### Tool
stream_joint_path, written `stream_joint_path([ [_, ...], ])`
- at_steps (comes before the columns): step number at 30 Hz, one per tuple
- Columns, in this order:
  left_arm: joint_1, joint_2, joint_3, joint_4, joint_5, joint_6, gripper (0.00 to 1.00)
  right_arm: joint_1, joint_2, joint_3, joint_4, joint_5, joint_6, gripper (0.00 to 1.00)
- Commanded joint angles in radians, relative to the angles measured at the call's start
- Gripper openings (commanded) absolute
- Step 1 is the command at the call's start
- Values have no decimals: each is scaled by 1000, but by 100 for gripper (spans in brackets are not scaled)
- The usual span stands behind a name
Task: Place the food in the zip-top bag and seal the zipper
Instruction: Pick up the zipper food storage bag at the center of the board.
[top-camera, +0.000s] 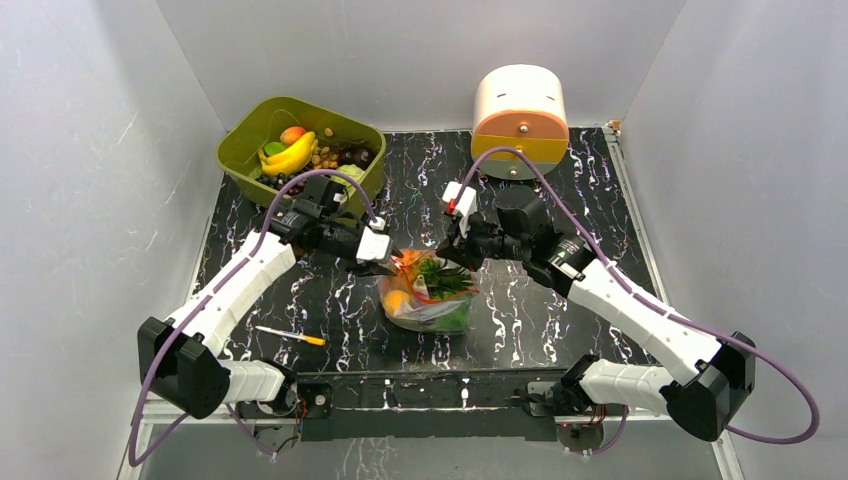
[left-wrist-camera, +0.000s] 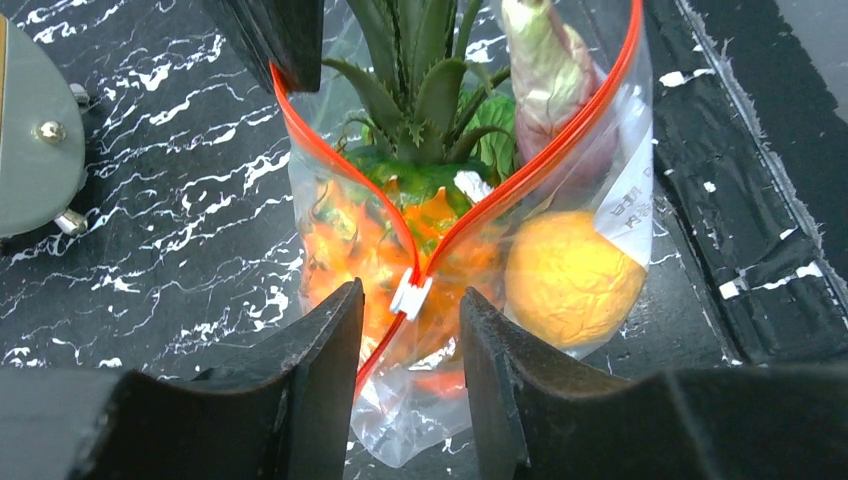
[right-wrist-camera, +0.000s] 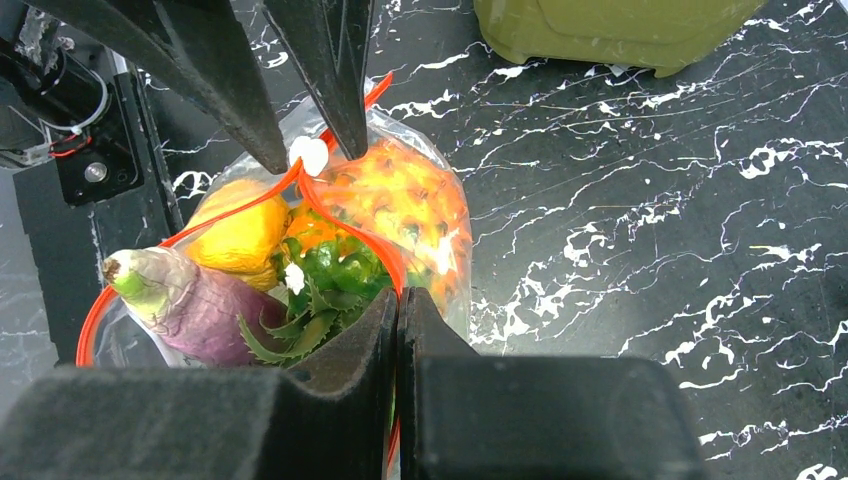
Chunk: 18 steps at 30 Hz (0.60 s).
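Observation:
The clear zip-top bag (top-camera: 432, 300) lies mid-table and holds food: a green-leafed orange piece (left-wrist-camera: 400, 220), a round orange piece (left-wrist-camera: 570, 280) and a purple eggplant (right-wrist-camera: 200, 305). Its red-orange zipper (left-wrist-camera: 540, 160) gapes in a V, closed only below the white slider (left-wrist-camera: 411, 296). My left gripper (left-wrist-camera: 412, 290) is open, one finger on each side of the slider, not pressing it. It also shows in the top view (top-camera: 385, 266) and in the right wrist view (right-wrist-camera: 310, 150). My right gripper (right-wrist-camera: 398, 295) is shut on the zipper strip at the far end of the mouth (top-camera: 449, 252).
An olive bin (top-camera: 240, 135) with more toy fruit stands at the back left, behind the left arm. A white-and-orange round container (top-camera: 519, 115) stands at the back right. A yellow-tipped pen (top-camera: 290, 335) lies at the front left. The black front rail (left-wrist-camera: 760, 250) is in front of the bag.

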Motion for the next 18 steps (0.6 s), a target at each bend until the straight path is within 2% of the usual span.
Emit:
stream_joint_path([
  [1,-5,-13,40,-26,117,44,40,-8,-10,-16,92,-13,11,0],
  [8,-5,0,65,-47,156,47,28,-8,-19,-24,100,-7,23,0],
  [9,-5,2,74,-57,160,49,24,-8,-20,-26,103,-7,27,0],
  [12,-5,9,109,-74,158,13,1,-8,-24,-28,115,1,46,0],
  [14,-6,10,140,-62,154,-50,0,-9,-26,-25,123,46,75,1],
  [16,-5,-10,152,27,134,-207,0,-8,-35,-16,131,134,138,19],
  [18,-5,-52,120,176,100,-408,0,-8,-62,-1,117,213,208,27],
])
